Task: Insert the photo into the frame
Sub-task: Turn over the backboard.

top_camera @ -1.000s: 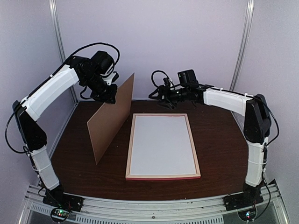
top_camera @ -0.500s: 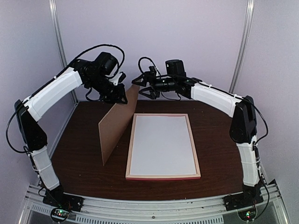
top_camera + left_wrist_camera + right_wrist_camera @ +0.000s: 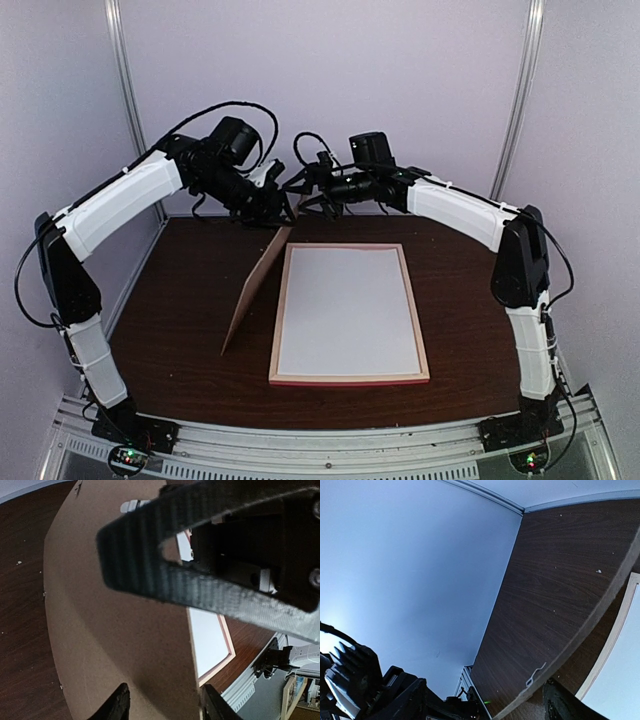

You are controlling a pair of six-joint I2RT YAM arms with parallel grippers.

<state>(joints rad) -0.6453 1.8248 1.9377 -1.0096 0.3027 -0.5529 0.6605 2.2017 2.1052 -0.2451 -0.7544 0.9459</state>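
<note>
The frame (image 3: 346, 379), thin pink rails, lies flat mid-table with a plain white surface (image 3: 347, 310) filling it. The photo is out of view. A brown backing board (image 3: 255, 295) stands on its long edge just left of the frame, leaning toward it. My left gripper (image 3: 282, 207) is at the board's top far corner with its jaws apart. In the left wrist view the board (image 3: 115, 630) fills the space past the left gripper (image 3: 166, 707). My right gripper (image 3: 301, 193) hovers open beside that corner. In its wrist view the board's edge (image 3: 597, 635) runs between the wide fingers of the right gripper (image 3: 485, 705).
The dark wooden table (image 3: 470, 300) is walled by pale panels at the back and sides. The frame's rail (image 3: 226, 635) shows past the board's edge. A small metal clip (image 3: 535, 675) sits on the board's edge. The arms' bases stand along the near rail (image 3: 320, 440).
The board's top has swung right, toward the frame, so it leans more steeply. My left gripper has opened. The right gripper has moved left to the board's top corner.
</note>
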